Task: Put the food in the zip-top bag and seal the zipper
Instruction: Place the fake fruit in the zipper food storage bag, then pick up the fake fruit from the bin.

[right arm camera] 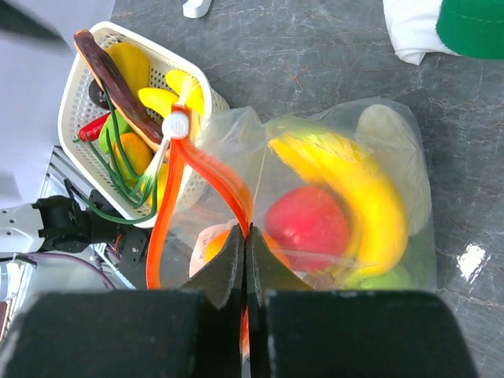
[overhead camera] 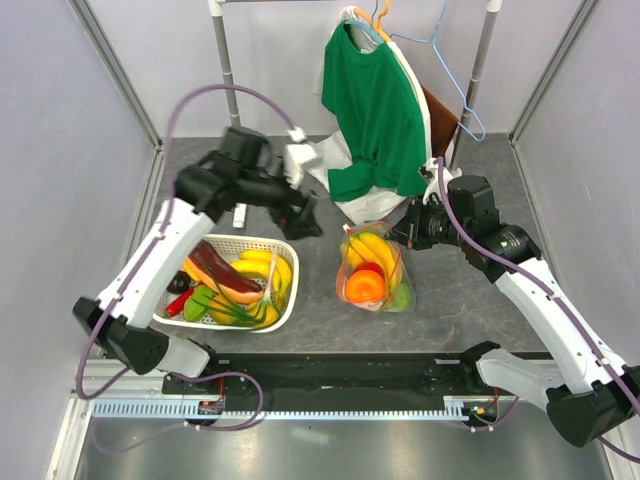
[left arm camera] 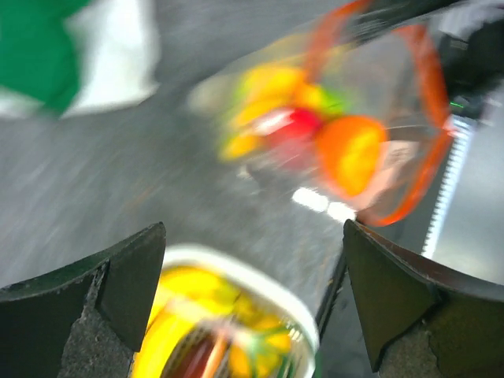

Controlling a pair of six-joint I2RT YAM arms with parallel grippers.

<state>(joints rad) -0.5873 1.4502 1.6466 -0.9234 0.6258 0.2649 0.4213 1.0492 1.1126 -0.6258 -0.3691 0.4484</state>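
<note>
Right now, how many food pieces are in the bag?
4 clear: banana mid-bag, red apple beside it, orange by the zipper, green lime by the banana's end. Pale shape in the far corner may be a fifth; more may hide.

Both arms [overhead camera: 150, 262] are wearing white covers with black joints. Purple cables [overhead camera: 230, 88] are looping along them. The left gripper [left arm camera: 253, 236] and right gripper [right arm camera: 245, 236] are looking black.

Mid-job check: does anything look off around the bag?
The zipper is not lying flat. It bows out in a wide open loop toward the basket, and the right gripper pinches it at one spot. The bag gapes open, and the basket holds more food.
</note>
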